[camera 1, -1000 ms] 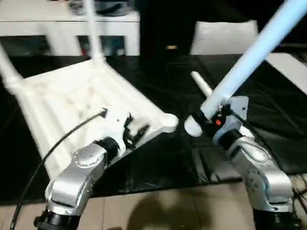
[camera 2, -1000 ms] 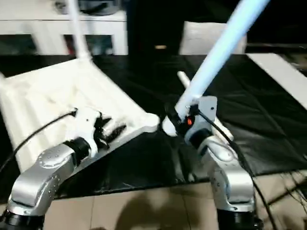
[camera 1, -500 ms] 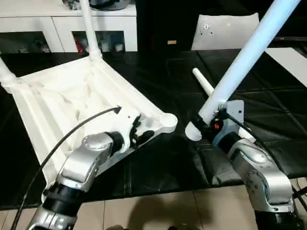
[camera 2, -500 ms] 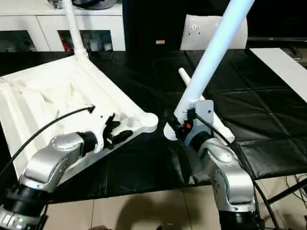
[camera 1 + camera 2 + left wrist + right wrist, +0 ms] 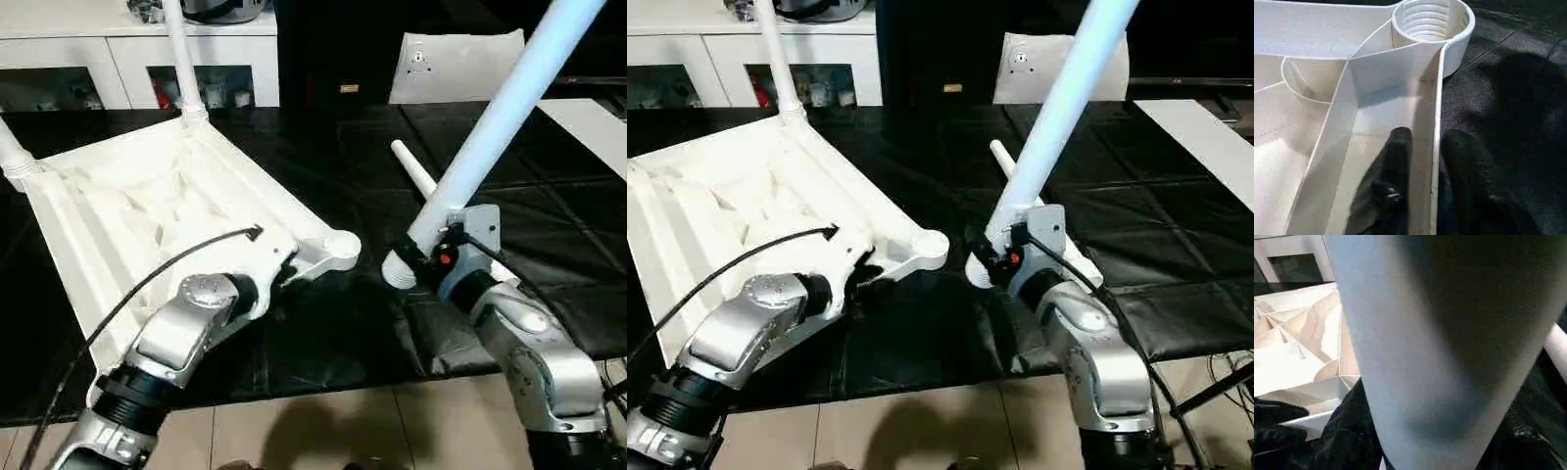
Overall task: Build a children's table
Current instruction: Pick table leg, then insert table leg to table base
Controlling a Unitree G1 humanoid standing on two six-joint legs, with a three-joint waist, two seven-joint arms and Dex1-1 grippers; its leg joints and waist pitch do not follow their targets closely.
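The white table top lies upside down and tilted on the black mat, ribbed underside up. Two legs stand in its far corners, one at the back and one at the left. The near-right corner socket is empty. My left gripper is shut on the top's rim just short of that socket, one finger on each side of the wall. My right gripper is shut on a third leg, which slants up to the right, its thick end close beside the socket. A fourth leg lies on the mat.
A white cabinet with glass doors stands behind the mat. A white panel leans at the back and a flat white board lies at the right. My left arm's black cable arcs over the table top. Tiled floor runs along the front.
The head camera has shifted. My left gripper has slid down over the rim near the empty socket. The right gripper still holds the leg, its thick end a little lower.
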